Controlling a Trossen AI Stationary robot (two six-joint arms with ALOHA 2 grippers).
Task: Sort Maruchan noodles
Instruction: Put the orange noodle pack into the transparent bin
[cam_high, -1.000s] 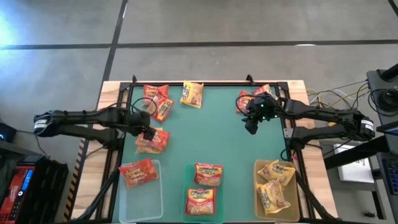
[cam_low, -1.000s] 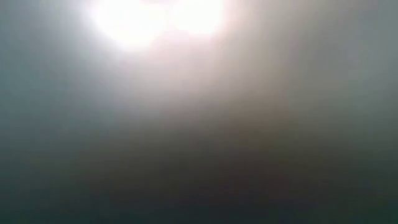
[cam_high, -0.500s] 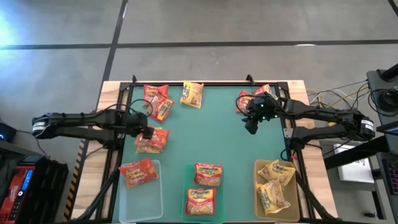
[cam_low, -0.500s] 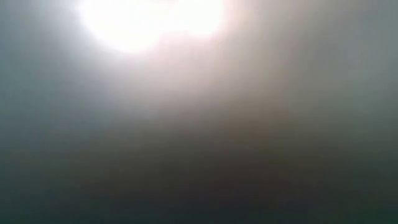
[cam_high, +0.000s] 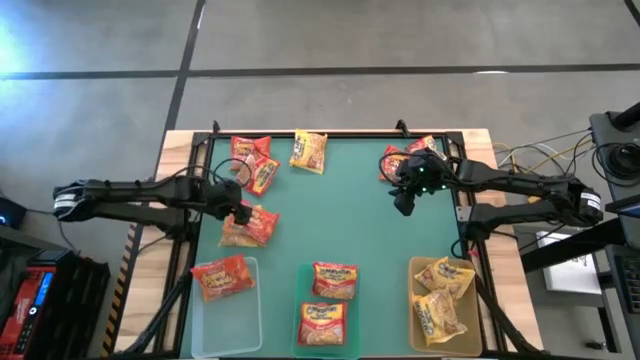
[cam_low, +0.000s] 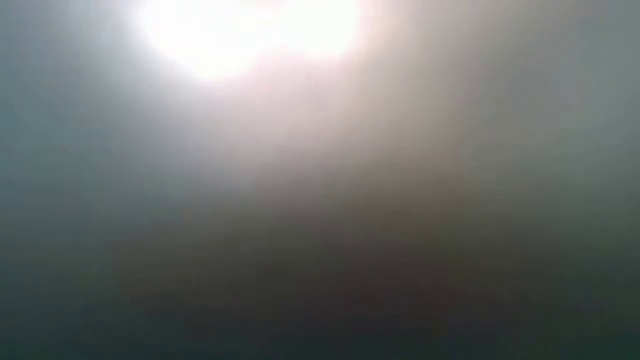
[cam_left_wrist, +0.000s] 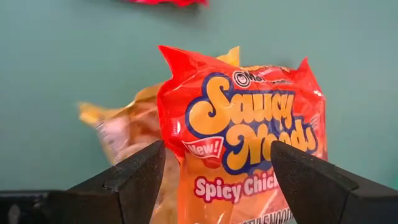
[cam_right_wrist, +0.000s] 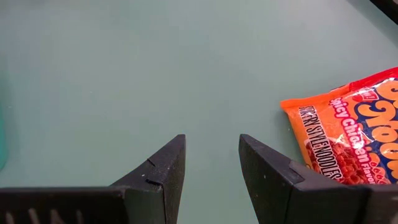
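Note:
An orange-red Maruchan noodles packet (cam_left_wrist: 242, 143) lies on the green mat on top of a paler packet (cam_left_wrist: 127, 127), near the table's left side (cam_high: 250, 225). My left gripper (cam_left_wrist: 217, 180) points down over it, open, with one finger on either side of the packet. My right gripper (cam_high: 405, 200) hangs open over bare mat at the far right, with an orange packet (cam_right_wrist: 354, 137) beside it. Other packets lie at the far left (cam_high: 252, 160), at the far middle (cam_high: 309, 152) and at the far right (cam_high: 400, 158). The low view shows only glare.
Three shallow bins stand along the near edge. The left one (cam_high: 205, 320) holds a red packet (cam_high: 222, 275), and the right one (cam_high: 418, 325) holds yellow packets. The middle one (cam_high: 300, 335) holds an orange packet, and another packet (cam_high: 335, 280) lies inside it at the far end.

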